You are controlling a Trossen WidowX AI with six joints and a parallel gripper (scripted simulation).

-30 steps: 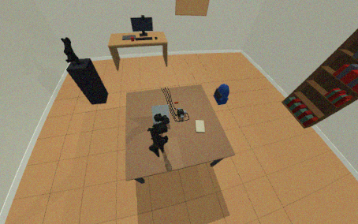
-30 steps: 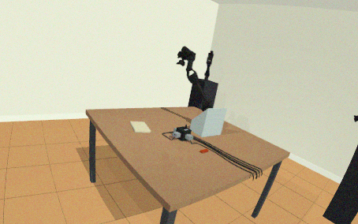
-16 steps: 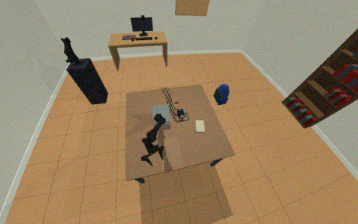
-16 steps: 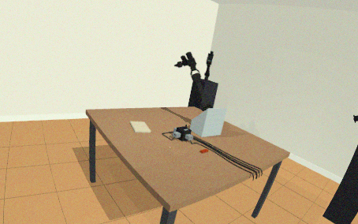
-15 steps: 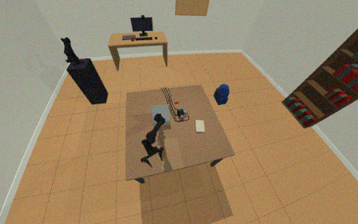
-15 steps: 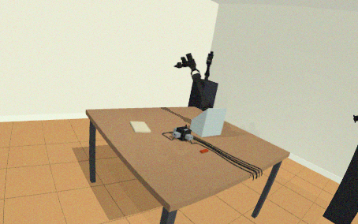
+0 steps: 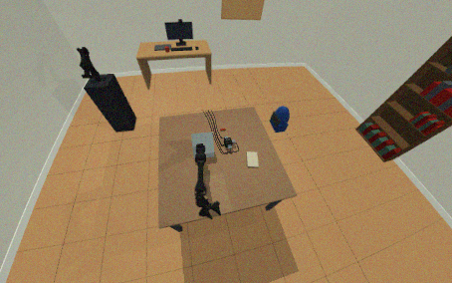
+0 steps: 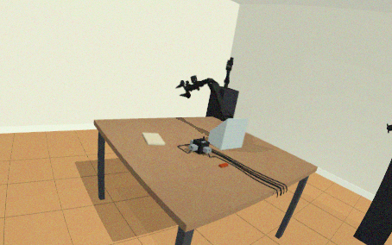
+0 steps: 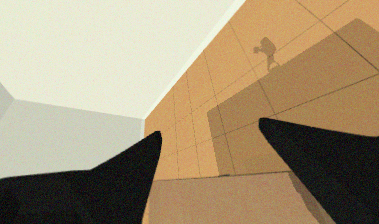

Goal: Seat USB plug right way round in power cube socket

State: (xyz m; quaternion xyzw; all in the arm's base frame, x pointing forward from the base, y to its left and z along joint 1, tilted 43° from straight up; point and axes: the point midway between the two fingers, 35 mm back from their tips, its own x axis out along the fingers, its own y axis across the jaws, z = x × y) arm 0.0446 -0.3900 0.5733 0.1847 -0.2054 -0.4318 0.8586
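The dark power cube (image 7: 228, 142) (image 8: 201, 146) stands on the table (image 7: 184, 199) (image 8: 151, 168), with light grey plugs at its sides and black cables around it. A small dark shape (image 8: 203, 138) sticks up from its top; it is too small to tell which way round the USB plug is or how deep it sits. My gripper (image 7: 215, 214) (image 8: 179, 91) (image 9: 209, 129) is open and empty, high above the table's edge and well away from the cube. The wrist view shows neither cube nor plug.
A pale blue wedge-shaped block (image 7: 201, 138) (image 8: 234, 135) stands beside the cube. Several black cables (image 8: 255, 171) run along the table to its edge. A small red piece (image 7: 222, 130) (image 8: 224, 165) and a cream pad (image 7: 252, 159) (image 8: 153, 138) lie on the table.
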